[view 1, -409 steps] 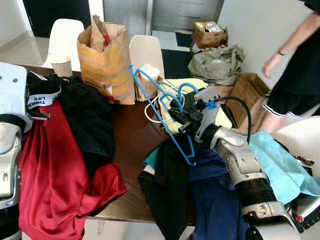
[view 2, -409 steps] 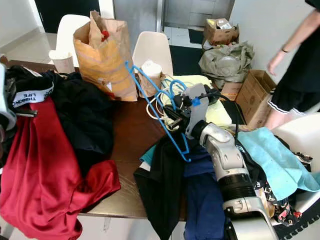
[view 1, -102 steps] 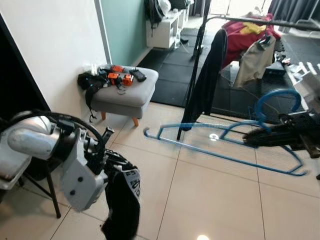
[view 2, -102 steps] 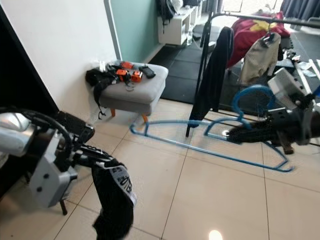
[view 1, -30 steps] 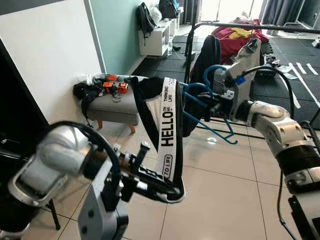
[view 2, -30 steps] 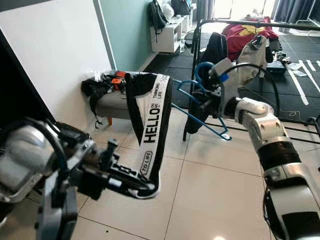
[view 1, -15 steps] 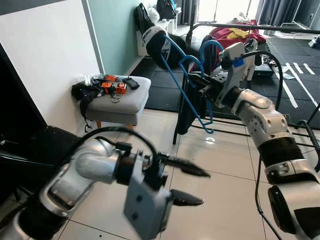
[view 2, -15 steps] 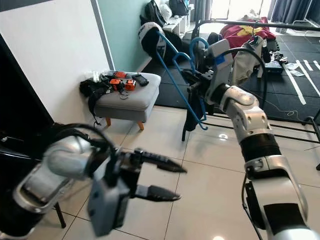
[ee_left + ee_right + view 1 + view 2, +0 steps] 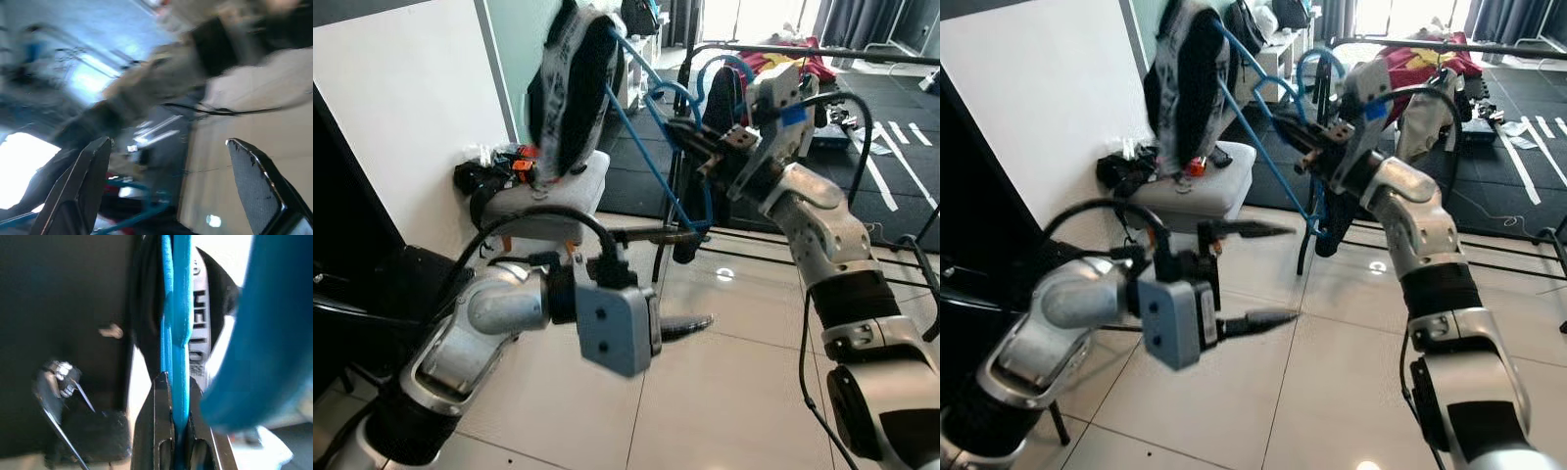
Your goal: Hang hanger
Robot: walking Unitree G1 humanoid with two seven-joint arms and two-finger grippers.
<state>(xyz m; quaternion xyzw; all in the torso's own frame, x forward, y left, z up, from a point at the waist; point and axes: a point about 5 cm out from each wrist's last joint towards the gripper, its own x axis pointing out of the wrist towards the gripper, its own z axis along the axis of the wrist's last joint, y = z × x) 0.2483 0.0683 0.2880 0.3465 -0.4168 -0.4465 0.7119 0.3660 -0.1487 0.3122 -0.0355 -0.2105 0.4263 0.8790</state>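
My right gripper (image 9: 687, 134) is shut on a blue hanger (image 9: 646, 162), held up at head height in front of the black clothes rack (image 9: 803, 51). A black garment with black lettering on a white band (image 9: 570, 90) is draped over the hanger's far left end. In the right wrist view the fingers (image 9: 161, 401) clamp the hanger's blue bars (image 9: 175, 308), with the lettered garment (image 9: 199, 328) behind. My left gripper (image 9: 680, 279) is open and holds nothing, below the hanger, over the tiled floor. In the left wrist view its fingers (image 9: 78, 191) stand wide apart.
A grey stool (image 9: 524, 201) with small orange and black items stands against the white wall at left. The rack carries a black garment (image 9: 720, 93), a red one (image 9: 783, 64) and a beige one. Black mats lie beyond it. A white shelf (image 9: 1288, 44) stands far back.
The right gripper has lifted the hanger higher, and the garment now swings at its raised left end. The open left gripper has turned and risen towards the hanger.
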